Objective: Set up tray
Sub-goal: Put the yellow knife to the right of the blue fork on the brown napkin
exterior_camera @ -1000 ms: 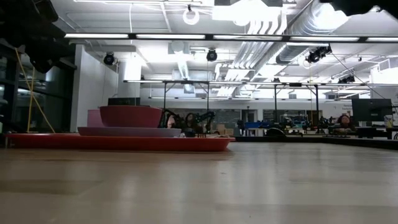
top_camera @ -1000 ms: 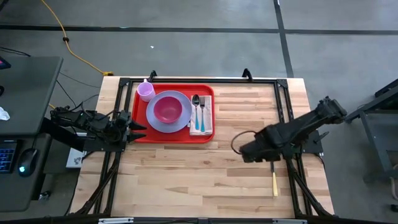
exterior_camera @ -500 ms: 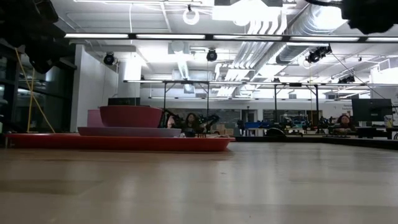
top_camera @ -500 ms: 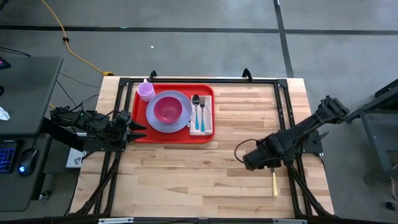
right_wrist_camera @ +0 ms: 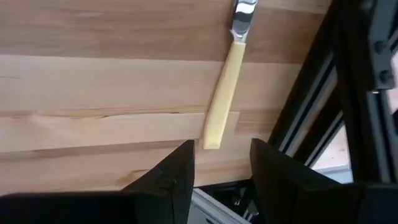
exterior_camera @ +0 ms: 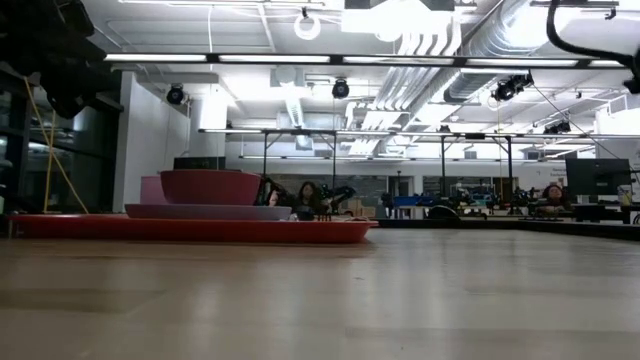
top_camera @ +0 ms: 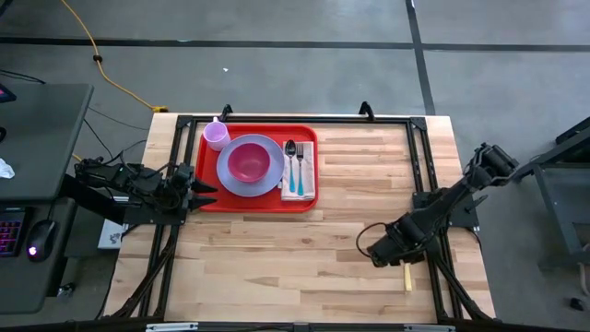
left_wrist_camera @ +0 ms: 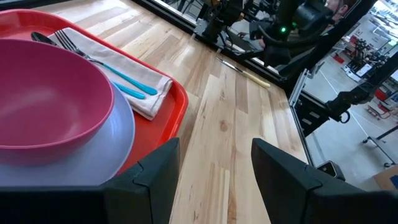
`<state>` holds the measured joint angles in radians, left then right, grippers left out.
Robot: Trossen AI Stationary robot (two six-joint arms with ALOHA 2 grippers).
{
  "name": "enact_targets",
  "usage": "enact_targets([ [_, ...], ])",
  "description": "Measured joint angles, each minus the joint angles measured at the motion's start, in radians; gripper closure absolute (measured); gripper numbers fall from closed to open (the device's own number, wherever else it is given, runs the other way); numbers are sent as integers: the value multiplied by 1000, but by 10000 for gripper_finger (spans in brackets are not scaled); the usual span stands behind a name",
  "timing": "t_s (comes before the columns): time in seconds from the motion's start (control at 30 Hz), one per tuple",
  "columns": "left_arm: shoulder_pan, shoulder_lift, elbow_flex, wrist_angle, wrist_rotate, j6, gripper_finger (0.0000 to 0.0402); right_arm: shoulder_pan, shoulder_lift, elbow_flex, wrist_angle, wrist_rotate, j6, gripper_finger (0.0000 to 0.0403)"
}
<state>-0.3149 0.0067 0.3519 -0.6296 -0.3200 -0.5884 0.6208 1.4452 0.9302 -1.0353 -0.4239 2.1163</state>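
Sitting on the pale wooden plank surface, toward its far left corner — the large flat red plastic tray with rounded corners and a low raised rim, long axis running left to right across the surface. Carrying a round lavender plate with a deep pink bowl on it, a small lavender cup at the far left corner, and a white folded napkin on the right bearing a spoon and a teal-handled fork. Hovering just beside the tray's left edge: the left gripper, fingers spread apart and holding nothing, bowl and plate close in front. Lying well apart near the surface's right front edge, a knife with a cream-yellow handle, pointing front to back. Hanging directly over that knife — the right gripper, fingers parted and empty, straddling the handle's end without touching. Showing in the low view as a thin red slab, rim level.
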Motion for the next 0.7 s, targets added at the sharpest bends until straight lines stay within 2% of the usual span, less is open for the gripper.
enact_targets([
  [0.17, 0, 0, 0, 0, -1, -5, 174, 13, 0, -64, 47, -50, 8, 269],
  [0.7, 0, 0, 0, 0, -4, -44, 174, 37, 0, -284, 363, -58, 16, 269],
])
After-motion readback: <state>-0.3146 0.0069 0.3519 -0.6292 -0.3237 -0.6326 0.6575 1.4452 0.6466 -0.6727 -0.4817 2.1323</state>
